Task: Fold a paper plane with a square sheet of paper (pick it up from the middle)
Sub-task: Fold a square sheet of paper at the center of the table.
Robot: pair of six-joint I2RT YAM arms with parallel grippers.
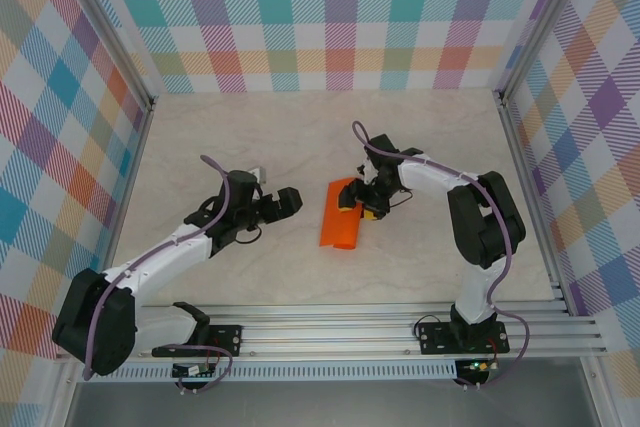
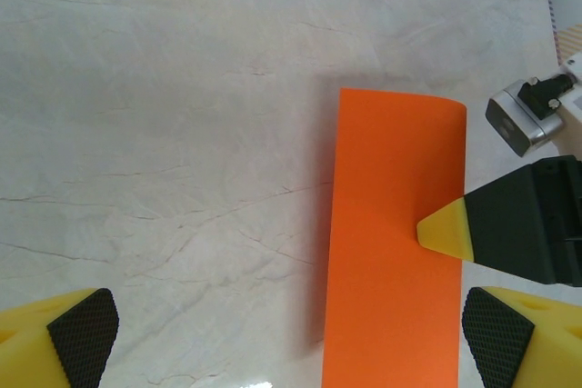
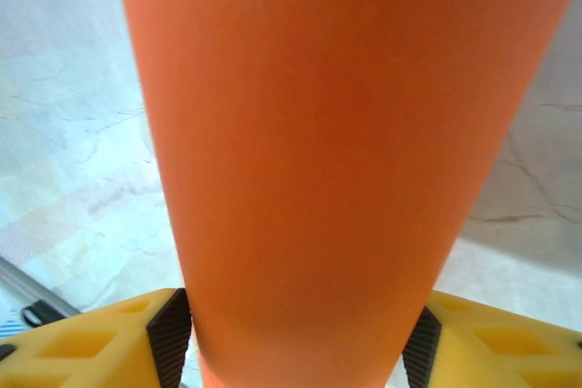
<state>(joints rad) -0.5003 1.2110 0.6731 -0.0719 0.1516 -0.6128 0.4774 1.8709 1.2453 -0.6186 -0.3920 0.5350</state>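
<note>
The square sheet of paper [image 1: 340,222] is bright orange and folded into a narrow rectangle on the marble table. Its far end is raised at my right gripper [image 1: 362,202]. In the right wrist view the paper [image 3: 318,134] bows upward between the two black pads and touches both, with my right gripper [image 3: 296,343] opening around it. The left wrist view has the paper [image 2: 396,224] with a yellow fingertip [image 2: 441,229] of the right gripper resting on it. My left gripper [image 1: 290,202] stands open just left of the paper, and nothing lies between its fingers [image 2: 289,338].
The marble tabletop [image 1: 250,137] is bounded by checked walls at the back and sides. An aluminium rail [image 1: 330,332] carrying both arm bases runs along the near edge. A small grey connector [image 2: 523,115] on the right arm shows beside the paper.
</note>
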